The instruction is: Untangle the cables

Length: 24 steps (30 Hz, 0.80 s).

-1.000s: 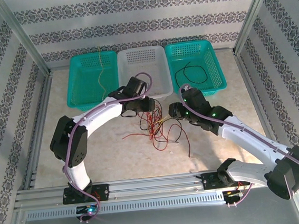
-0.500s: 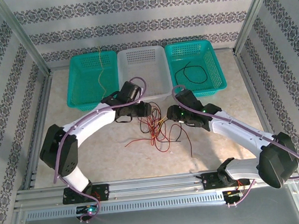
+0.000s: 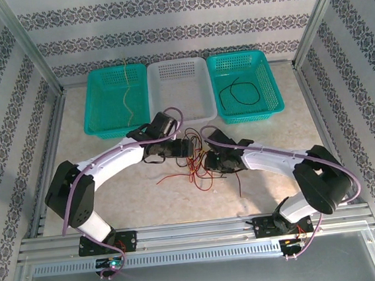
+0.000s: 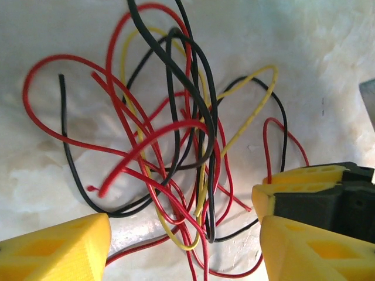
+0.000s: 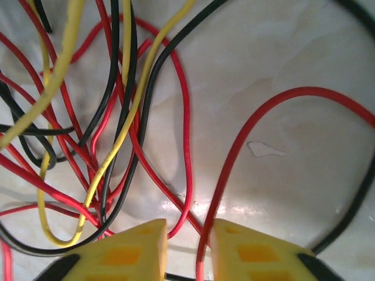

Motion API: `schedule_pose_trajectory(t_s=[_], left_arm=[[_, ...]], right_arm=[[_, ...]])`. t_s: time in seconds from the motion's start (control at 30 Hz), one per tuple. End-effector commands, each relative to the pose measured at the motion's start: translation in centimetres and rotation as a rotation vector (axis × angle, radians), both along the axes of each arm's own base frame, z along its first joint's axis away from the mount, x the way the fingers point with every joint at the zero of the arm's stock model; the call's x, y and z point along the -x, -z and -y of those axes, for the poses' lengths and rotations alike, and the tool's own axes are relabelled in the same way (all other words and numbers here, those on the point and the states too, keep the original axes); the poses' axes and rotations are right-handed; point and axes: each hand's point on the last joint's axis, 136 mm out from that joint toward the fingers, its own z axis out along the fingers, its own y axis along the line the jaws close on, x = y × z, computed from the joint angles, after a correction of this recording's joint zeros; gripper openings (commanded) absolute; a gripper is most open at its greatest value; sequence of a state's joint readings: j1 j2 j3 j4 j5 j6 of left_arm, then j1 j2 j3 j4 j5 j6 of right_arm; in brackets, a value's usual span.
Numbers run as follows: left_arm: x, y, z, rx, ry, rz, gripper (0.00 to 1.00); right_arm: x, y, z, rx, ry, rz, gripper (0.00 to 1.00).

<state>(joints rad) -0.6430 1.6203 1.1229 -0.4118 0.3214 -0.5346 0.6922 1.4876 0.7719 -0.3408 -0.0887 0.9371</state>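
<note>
A tangle of red, yellow and black cables [image 3: 200, 166] lies on the marbled table between the two arms. In the left wrist view the cables [image 4: 176, 152] loop over one another, and my left gripper [image 4: 183, 249] is open wide with several strands between its yellow fingers [image 4: 55, 249]. My left gripper [image 3: 180, 148] sits at the tangle's upper left edge. My right gripper [image 3: 209, 159] is low over its right side. Its fingertips [image 5: 126, 252] stand a narrow gap apart, open, with red strands [image 5: 234, 152] running between them.
Three baskets line the back: a teal basket [image 3: 102, 115] holding a yellow cable [image 3: 126, 93], a white basket [image 3: 199, 86], and a teal basket [image 3: 264, 73] holding a black cable [image 3: 236, 92]. Metal frame rails border the table [image 3: 140, 198].
The right arm has come down and inward onto the tangle. The right arm swung left and stretched out low, bringing its gripper into the cables.
</note>
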Motion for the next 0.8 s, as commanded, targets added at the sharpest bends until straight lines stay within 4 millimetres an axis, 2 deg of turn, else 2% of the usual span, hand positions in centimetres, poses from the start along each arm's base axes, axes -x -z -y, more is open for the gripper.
schedule_pose_trajectory(t_s=[0.0, 0.07, 0.17, 0.27, 0.5, 0.63, 0.77], left_arm=[[0.3, 0.7, 1.0, 0.002, 0.013, -0.007, 0.7], [0.4, 1.5, 1.3, -0.013, 0.019, -0.016, 0.7], [0.4, 2.8, 1.5, -0.046, 0.011, -0.026, 0.71], [-0.2, 3.6, 1.2, -0.076, -0.021, -0.022, 0.68], [-1.2, 4.6, 1.0, -0.114, -0.053, -0.014, 0.62], [-0.6, 5.5, 0.6, -0.132, -0.048, -0.037, 0.53], [0.1, 5.9, 0.0, -0.142, -0.051, -0.049, 0.51]], right_arm=[[0.3, 0.5, -0.6, -0.023, 0.01, -0.022, 0.09], [0.3, -0.4, -0.9, -0.036, -0.016, -0.003, 0.0], [0.2, -4.3, -2.1, -0.094, -0.106, 0.122, 0.0], [0.7, -9.4, -3.0, -0.16, -0.2, 0.271, 0.0], [2.5, -19.7, -2.7, -0.282, -0.318, 0.523, 0.0], [3.3, -26.9, -2.2, -0.371, -0.351, 0.691, 0.0], [4.2, -33.7, -1.8, -0.439, -0.393, 0.839, 0.0]])
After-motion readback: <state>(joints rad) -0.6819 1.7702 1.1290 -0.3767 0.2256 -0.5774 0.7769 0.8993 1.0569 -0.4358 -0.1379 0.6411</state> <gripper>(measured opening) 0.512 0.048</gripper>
